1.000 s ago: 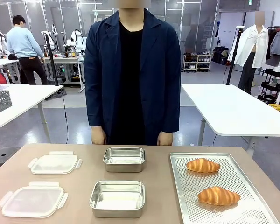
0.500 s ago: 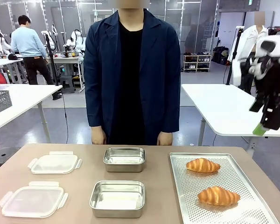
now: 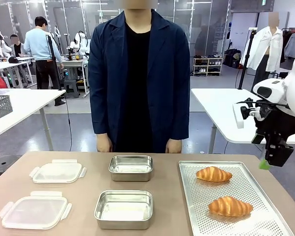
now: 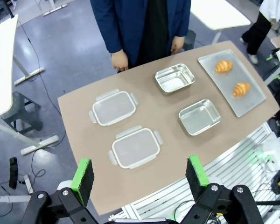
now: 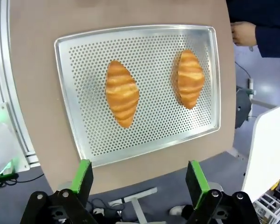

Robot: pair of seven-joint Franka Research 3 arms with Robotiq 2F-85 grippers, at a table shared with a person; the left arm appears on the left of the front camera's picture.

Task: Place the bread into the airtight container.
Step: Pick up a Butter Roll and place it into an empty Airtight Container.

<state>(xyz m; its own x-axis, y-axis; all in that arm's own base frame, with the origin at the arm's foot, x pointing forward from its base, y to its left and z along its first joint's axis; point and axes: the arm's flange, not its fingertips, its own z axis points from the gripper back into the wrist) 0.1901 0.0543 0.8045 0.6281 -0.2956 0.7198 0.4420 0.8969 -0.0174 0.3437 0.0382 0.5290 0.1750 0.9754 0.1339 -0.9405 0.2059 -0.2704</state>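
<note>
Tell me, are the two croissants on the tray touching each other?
Apart. The right wrist view shows bare tray between the near croissant and the far croissant.

You have bright, even overhead light; shadows soft, faint. Glare patch in steel container, sheen on tray. Your wrist views bow at edges. Focus sharp.

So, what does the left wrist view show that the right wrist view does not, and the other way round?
Left wrist view adds: the two clear lids, the two steel containers, and the left gripper, open, high above the table.
Right wrist view adds: a close view of the right gripper, open, looking down at the tray, whose holes are seen clearly.
Both share: the tray, the two croissants lying apart on it, the brown table and a hand of the person.
</note>
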